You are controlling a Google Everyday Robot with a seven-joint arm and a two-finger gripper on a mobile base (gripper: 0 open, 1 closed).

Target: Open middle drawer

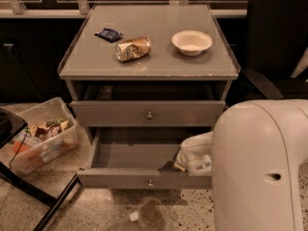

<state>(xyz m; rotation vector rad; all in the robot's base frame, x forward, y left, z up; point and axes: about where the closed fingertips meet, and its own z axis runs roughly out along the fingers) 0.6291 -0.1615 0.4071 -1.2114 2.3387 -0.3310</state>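
The grey cabinet [149, 66] shows two drawer fronts. The upper front [110, 114] with a round knob is shut. Below it the middle drawer [120, 179] stands pulled far out, its grey inside bare, its small knob at the centre of the front. My gripper [179, 164] is at the right end of this open drawer, just behind its front panel, on a white wrist. Anything below the open drawer is hidden by it. My white arm housing [260, 167] fills the lower right.
On the cabinet top lie a crushed can [133, 48], a blue packet [109, 34] and a white bowl [191, 42]. A clear bin of snacks [41, 138] stands on the floor at left by a black frame [29, 189]. A black chair [276, 42] stands at right. A clear cup [150, 214] lies on the floor in front.
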